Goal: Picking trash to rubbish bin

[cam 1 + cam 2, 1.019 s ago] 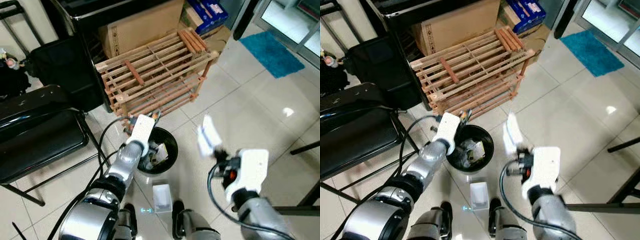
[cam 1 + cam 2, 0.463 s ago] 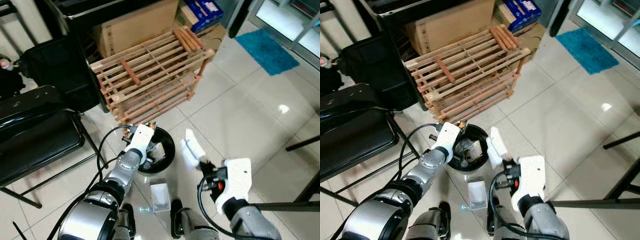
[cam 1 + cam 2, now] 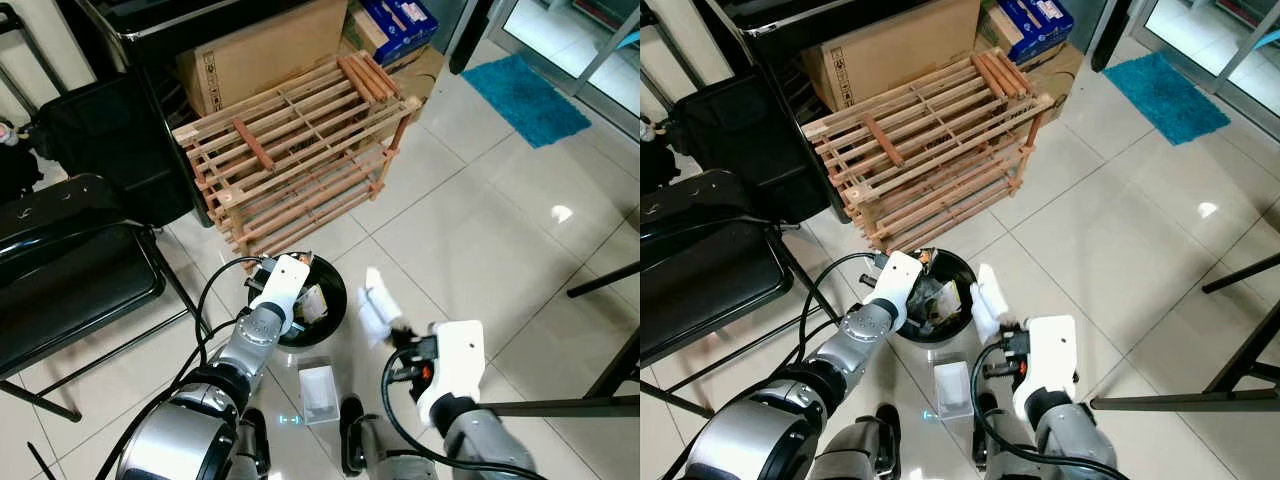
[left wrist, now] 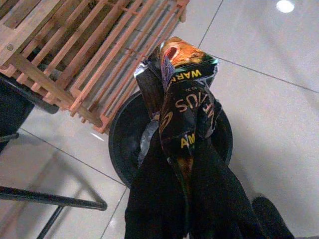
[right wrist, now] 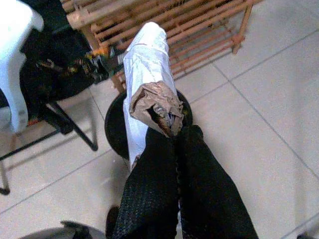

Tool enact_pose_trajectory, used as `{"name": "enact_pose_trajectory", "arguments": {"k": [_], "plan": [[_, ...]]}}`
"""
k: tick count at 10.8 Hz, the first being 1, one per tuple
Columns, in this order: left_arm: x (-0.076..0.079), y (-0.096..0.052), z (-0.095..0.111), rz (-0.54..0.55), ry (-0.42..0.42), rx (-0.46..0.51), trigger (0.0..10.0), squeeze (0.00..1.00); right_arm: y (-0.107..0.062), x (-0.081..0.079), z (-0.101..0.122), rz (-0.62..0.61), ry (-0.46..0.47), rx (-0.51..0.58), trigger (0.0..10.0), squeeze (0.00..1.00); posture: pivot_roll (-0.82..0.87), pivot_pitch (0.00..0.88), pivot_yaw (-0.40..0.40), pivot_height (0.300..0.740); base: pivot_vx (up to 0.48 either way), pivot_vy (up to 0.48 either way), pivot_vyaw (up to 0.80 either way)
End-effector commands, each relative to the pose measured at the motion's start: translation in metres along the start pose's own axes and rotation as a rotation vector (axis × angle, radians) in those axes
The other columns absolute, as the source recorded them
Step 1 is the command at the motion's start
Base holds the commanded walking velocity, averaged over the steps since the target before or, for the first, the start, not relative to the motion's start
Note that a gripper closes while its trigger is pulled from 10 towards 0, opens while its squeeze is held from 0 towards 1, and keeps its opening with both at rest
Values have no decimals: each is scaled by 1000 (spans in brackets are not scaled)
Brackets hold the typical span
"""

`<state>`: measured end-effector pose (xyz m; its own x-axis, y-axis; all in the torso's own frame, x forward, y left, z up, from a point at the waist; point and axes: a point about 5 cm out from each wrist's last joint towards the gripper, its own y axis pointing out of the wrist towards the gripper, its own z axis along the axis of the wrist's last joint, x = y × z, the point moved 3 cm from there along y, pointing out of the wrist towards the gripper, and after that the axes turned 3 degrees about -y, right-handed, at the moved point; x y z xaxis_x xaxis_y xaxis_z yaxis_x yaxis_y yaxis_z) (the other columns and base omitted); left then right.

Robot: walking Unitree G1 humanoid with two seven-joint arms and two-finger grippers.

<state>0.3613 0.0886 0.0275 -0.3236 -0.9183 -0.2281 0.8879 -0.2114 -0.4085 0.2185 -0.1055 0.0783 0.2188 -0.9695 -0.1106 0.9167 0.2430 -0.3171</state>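
Note:
A round black rubbish bin (image 3: 340, 291) stands on the tiled floor just in front of a wooden rack, with wrappers lying inside it. My left gripper (image 3: 299, 261) is over the bin's near-left rim, shut on a dark orange-printed snack wrapper (image 4: 187, 64); the bin (image 4: 122, 134) lies directly beneath it. My right gripper (image 3: 398, 334) hovers just right of the bin, shut on a long white paper wrapper (image 3: 375, 296). In the right wrist view the wrapper (image 5: 145, 59) has a crumpled brown end and points at the bin (image 5: 112, 124).
The slatted wooden rack (image 3: 290, 140) stands behind the bin, with cardboard boxes (image 3: 270, 50) beyond it. A black folding chair (image 3: 70, 270) is at the left. A small white box (image 3: 318, 392) lies on the floor by my feet. A blue mat (image 3: 525, 95) lies far right.
My right gripper has carried the white wrapper down and leftward, closer to the bin. The left gripper has stayed over the bin's rim with its wrapper. The camera has shifted slightly.

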Motion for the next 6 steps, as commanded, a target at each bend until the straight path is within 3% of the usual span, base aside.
{"name": "enact_pose_trajectory", "arguments": {"k": [1, 6], "plan": [[5, -4, -16, -3, 18, -49, 10000, 0, 0, -2, -12, 26, 1, -39, 10000, 0, -112, 305, -72, 740, 0, 0, 0], [3, -6, -28, 9, 36, -84, 10000, 0, 4, -11, -35, 156, -61, -123, 10000, 0, -116, 309, -86, 740, 0, 0, 0]]}}
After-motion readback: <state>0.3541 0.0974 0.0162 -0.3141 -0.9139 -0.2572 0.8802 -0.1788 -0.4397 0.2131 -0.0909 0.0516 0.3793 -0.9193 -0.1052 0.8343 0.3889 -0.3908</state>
